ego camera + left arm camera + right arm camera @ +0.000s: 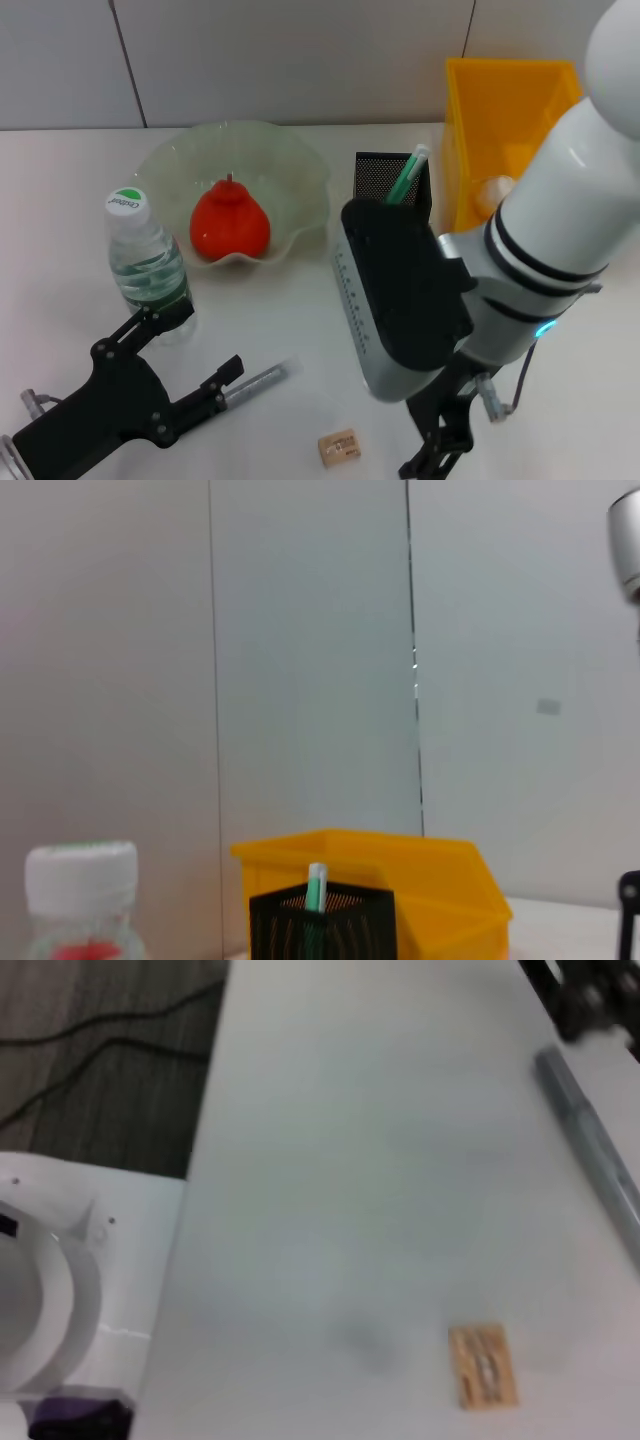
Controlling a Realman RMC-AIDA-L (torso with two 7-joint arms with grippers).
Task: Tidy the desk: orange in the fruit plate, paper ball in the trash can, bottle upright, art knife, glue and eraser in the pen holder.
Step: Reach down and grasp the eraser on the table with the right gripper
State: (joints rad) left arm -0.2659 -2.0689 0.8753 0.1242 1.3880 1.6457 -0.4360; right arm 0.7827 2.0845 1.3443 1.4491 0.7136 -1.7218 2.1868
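Eraser first: one small tan rectangular eraser [339, 446] lies flat on the white desk [60, 200] near its front edge, between the two arms, with the right gripper [437, 455] hanging just beside it; I cannot tell whether that gripper's fingers are parted or closed. A pale panelled wall stands behind the desk, and the right wrist view shows dark flooring with cables past the edge. One grey pen-shaped art knife [258, 382] lies by the fingertip of the left gripper [190, 360], whose black fingers are spread apart and hold nothing. One clear plastic water bottle with a white cap [145, 262] stands upright just behind that gripper. One orange-red fruit [230, 223] sits in the wavy translucent fruit plate [290, 160]. One black mesh pen holder [385, 172] holds a green-and-white stick [407, 176], beside the yellow plastic trash bin [505, 100].
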